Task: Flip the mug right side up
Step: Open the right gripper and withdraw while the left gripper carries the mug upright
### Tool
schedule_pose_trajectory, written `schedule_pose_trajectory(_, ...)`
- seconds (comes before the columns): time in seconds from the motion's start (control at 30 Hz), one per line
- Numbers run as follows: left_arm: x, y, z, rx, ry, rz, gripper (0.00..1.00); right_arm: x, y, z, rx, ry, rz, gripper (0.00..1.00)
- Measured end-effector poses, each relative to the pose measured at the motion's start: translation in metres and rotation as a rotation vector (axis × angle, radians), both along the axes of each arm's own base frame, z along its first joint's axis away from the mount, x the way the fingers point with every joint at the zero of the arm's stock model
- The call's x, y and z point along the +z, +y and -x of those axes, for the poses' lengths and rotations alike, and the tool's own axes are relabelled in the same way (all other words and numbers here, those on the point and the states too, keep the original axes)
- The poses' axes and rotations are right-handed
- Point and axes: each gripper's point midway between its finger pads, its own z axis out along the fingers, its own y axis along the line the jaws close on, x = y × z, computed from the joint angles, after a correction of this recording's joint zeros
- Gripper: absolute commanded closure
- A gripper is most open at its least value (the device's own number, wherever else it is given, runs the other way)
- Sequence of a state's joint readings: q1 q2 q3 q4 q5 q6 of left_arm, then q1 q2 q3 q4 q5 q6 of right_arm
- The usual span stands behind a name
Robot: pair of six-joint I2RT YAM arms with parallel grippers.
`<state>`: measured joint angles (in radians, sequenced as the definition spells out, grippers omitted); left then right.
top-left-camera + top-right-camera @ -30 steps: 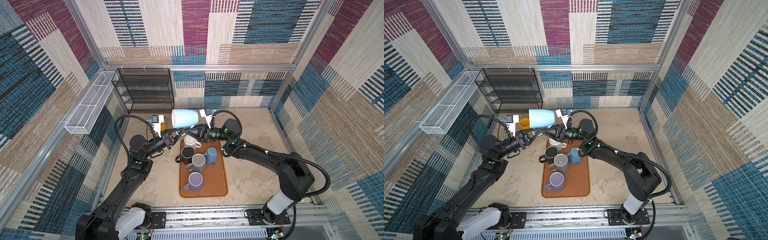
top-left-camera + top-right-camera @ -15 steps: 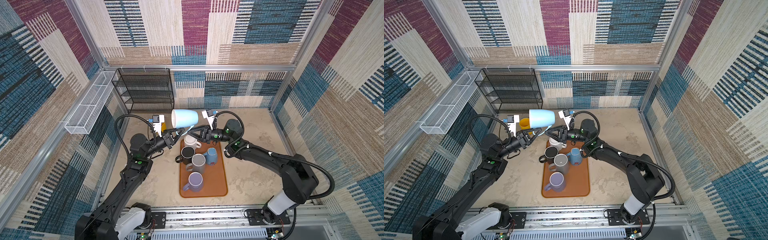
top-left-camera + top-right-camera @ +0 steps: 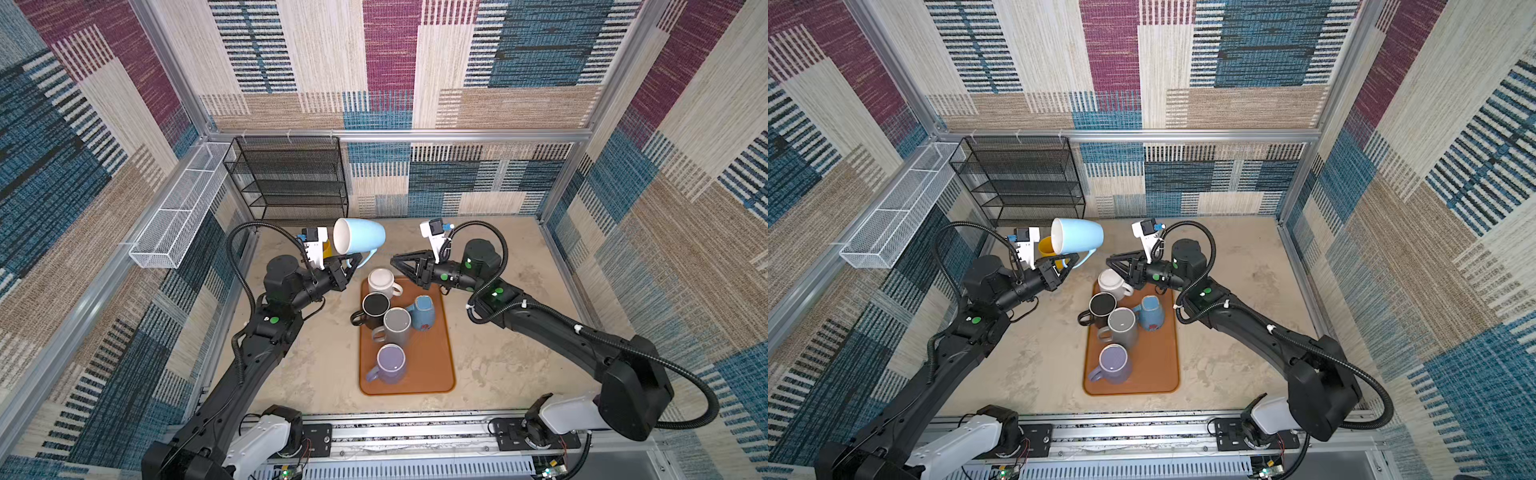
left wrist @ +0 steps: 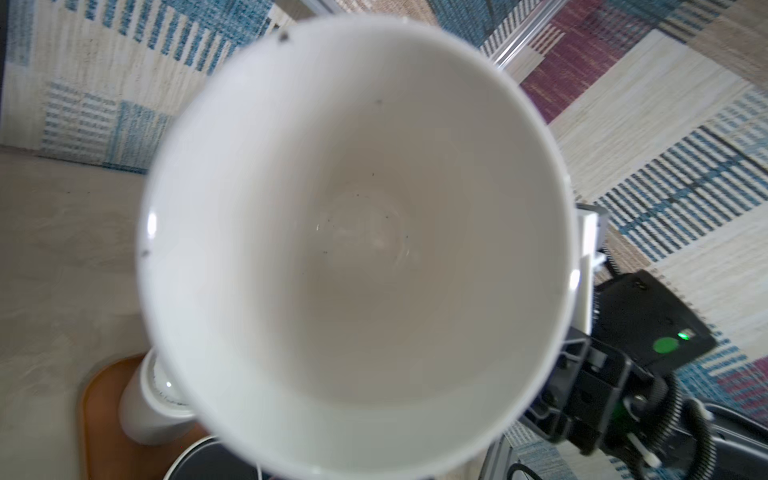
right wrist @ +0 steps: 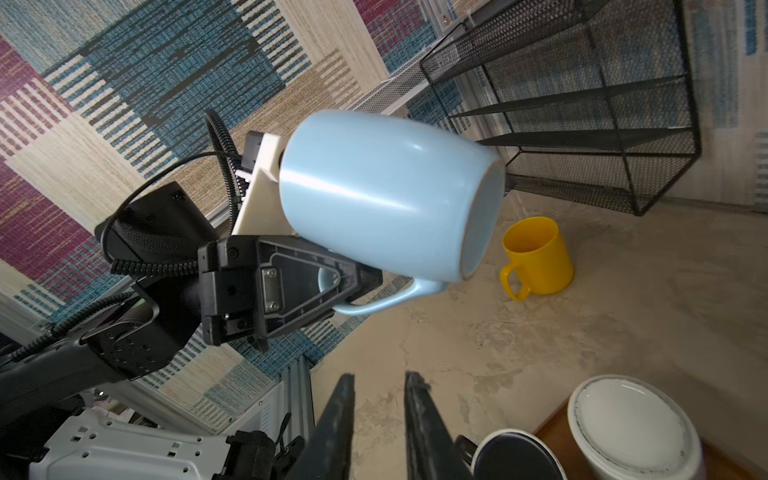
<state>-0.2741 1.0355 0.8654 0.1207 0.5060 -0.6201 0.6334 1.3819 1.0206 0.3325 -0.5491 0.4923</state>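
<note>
The light blue mug [image 3: 359, 241] [image 3: 1077, 240] hangs in the air on its side, above the table's back left. My left gripper [image 3: 351, 261] [image 3: 1071, 259] [image 5: 353, 282] is shut on its handle. The mug's white inside [image 4: 357, 249] fills the left wrist view and hides that gripper's fingers; its base faces the right arm. In the right wrist view the mug [image 5: 386, 195] shows its base and its curved handle. My right gripper [image 3: 395, 259] [image 3: 1111, 261] [image 5: 380, 376] hovers apart from it on the right, narrowly open with nothing between its fingers.
An orange tray [image 3: 440, 374] below the grippers carries several mugs: an upside-down white one [image 3: 381, 280], a black one [image 3: 376, 305], a grey one [image 3: 397, 322], a blue one [image 3: 424, 313], a purple one [image 3: 390, 361]. A yellow mug [image 5: 536, 253] stands near the black wire rack [image 3: 291, 178]. A white wire basket [image 3: 178, 216] hangs on the left wall.
My right gripper has drawn back to the right, away from the mug, and its jaws have narrowed. The left gripper still holds the mug but has moved it a little to the left and turned it slightly.
</note>
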Motion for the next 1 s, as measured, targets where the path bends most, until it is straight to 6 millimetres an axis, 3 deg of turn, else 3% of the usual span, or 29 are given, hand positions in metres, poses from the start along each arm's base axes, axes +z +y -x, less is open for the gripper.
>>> schedule_pose_trajectory(0.3, -0.049, 0.009, -0.029, 0.169, 0.221, -0.214, 1.00, -0.006, -0.029, -0.002, -0.146, -0.021, 0.087, 0.79)
schedule_pose_trajectory(0.67, -0.090, 0.033, -0.068, 0.344, 0.455, -0.559, 1.00, -0.026, -0.041, -0.001, -0.189, 0.010, 0.140, 0.79)
schedule_pose_trajectory(1.0, -0.129, 0.038, -0.107, 0.344, 0.565, -0.799, 1.00, -0.030, -0.051, 0.004, -0.220, 0.021, 0.156, 0.80)
